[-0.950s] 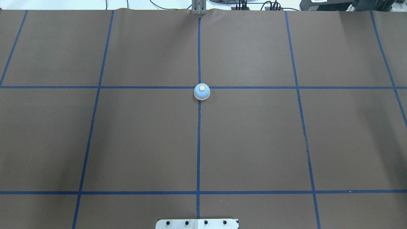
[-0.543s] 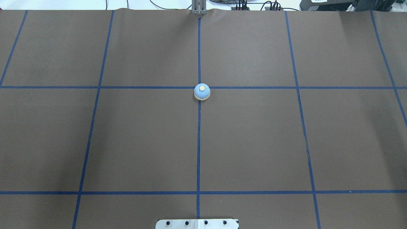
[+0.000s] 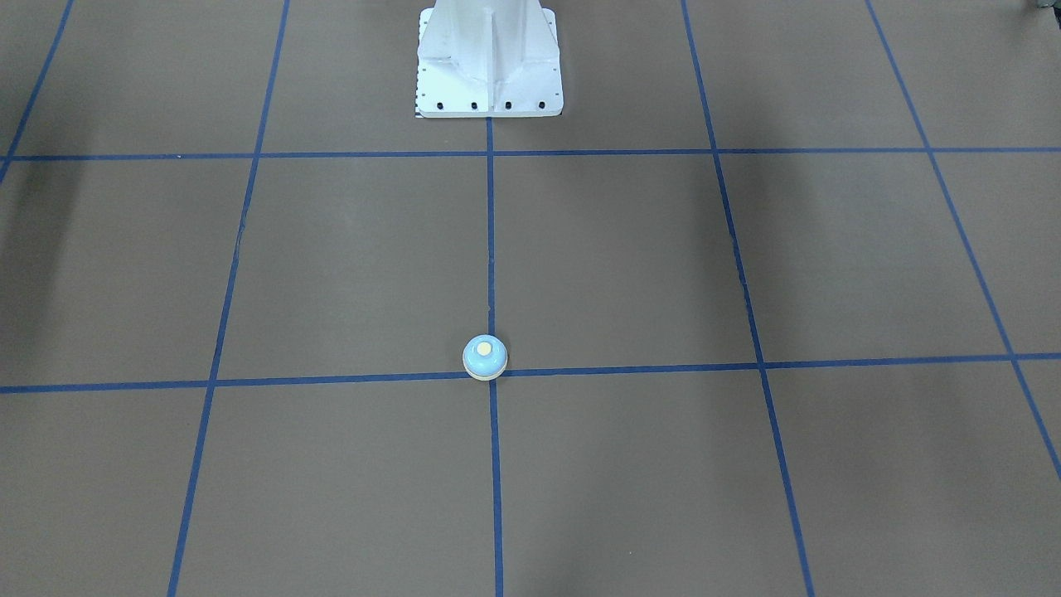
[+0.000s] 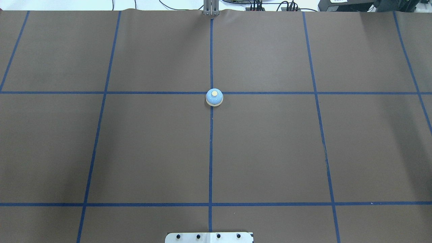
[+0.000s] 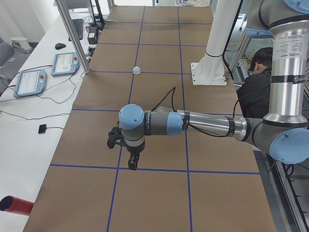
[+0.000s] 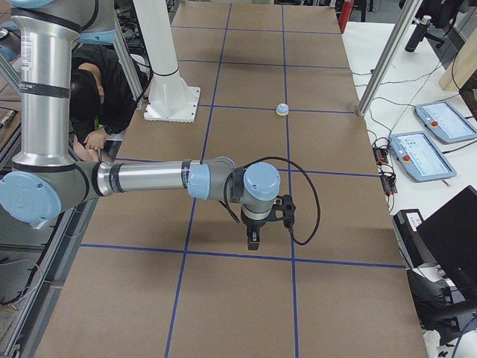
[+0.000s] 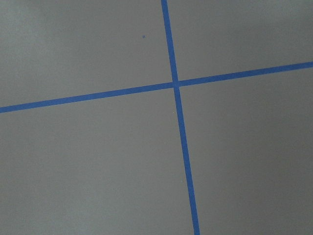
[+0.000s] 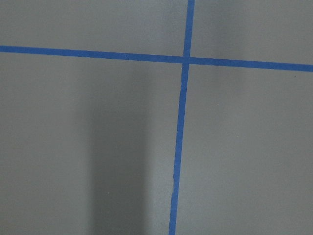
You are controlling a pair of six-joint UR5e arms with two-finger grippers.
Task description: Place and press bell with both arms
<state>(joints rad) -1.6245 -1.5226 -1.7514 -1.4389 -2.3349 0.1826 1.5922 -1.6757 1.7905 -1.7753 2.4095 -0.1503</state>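
Note:
The light blue bell (image 4: 214, 97) with its cream button stands upright on the brown mat at a crossing of blue tape lines; it also shows in the front view (image 3: 485, 357) and, small and far, in both side views (image 5: 137, 70) (image 6: 282, 110). No arm is near it. My left gripper (image 5: 133, 162) shows only in the exterior left view, pointing down above the mat far from the bell; I cannot tell if it is open or shut. My right gripper (image 6: 253, 240) shows only in the exterior right view, likewise pointing down; I cannot tell its state. Both wrist views show only mat and tape.
The white bolted pedestal (image 3: 489, 58) stands at the robot's side of the table (image 4: 209, 237). A person (image 5: 256, 82) sits behind it. Teach pendants (image 5: 65, 63) (image 6: 421, 153) and cables lie on the white bench beside the mat. A metal post (image 4: 211, 8) stands at the far edge.

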